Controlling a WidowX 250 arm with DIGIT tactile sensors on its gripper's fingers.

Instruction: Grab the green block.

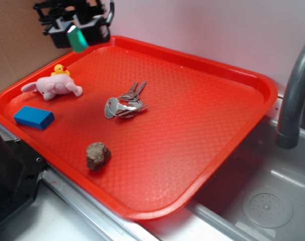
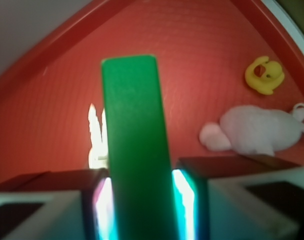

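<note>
The green block [image 2: 134, 145] stands up between my fingers in the wrist view, filling the middle of the frame. My gripper [image 2: 141, 205] is shut on it, a finger pressed to each side. In the exterior view the gripper [image 1: 76, 30] hangs above the far left corner of the red tray [image 1: 192, 125], and the green block [image 1: 78, 39] pokes out below it, lifted off the tray.
On the tray lie a pink plush animal [image 1: 52, 87], a yellow duck [image 1: 60, 70], a blue block [image 1: 33, 117], a bunch of keys [image 1: 126, 102] and a brown rock [image 1: 98, 154]. A sink basin [image 1: 265, 201] and grey faucet [image 1: 293, 95] sit right of the tray.
</note>
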